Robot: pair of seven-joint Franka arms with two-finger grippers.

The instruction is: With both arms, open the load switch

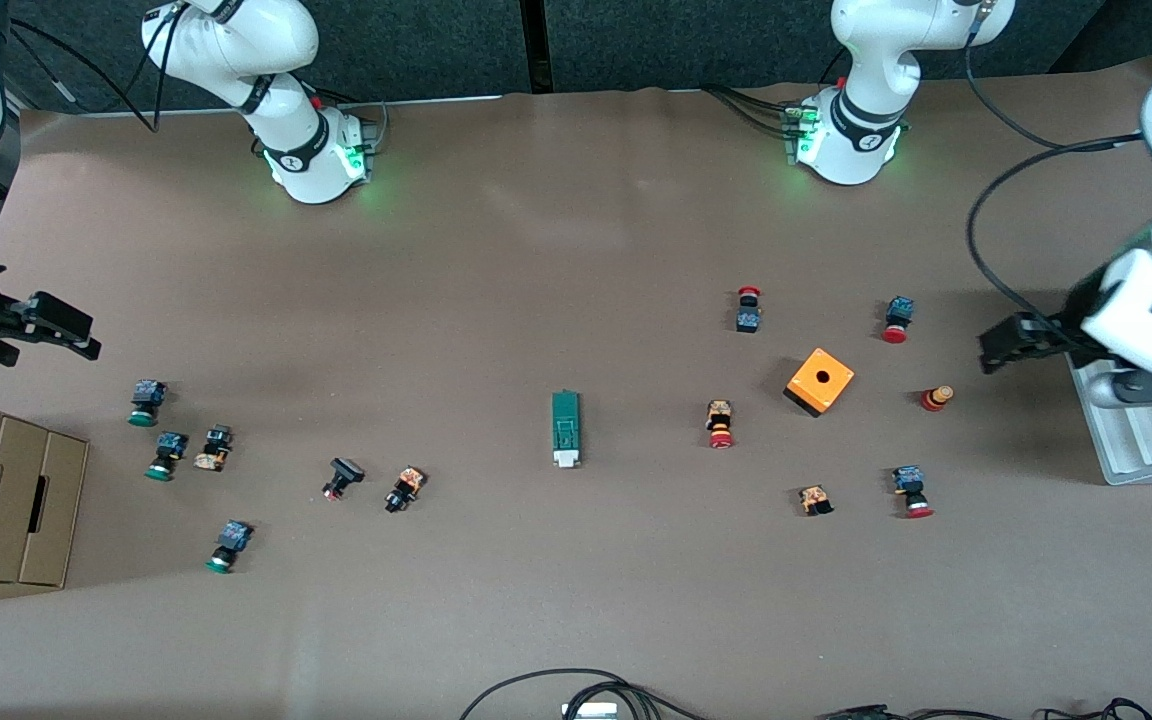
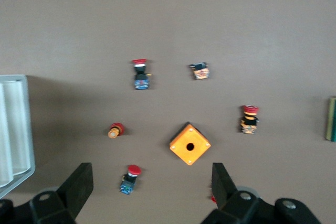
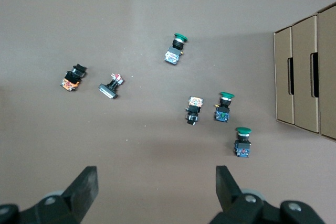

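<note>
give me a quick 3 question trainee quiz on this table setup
1. True or false: the left pincer is shut on the load switch.
2. Which lies nearest the load switch? A) orange cube box B) cardboard boxes C) grey tray
3. Fill in: the right pincer hangs open near the ____ arm's end of the table.

Key: 1 false, both pincers are open and the switch lies untouched mid-table. 2 A. 3 right.
</note>
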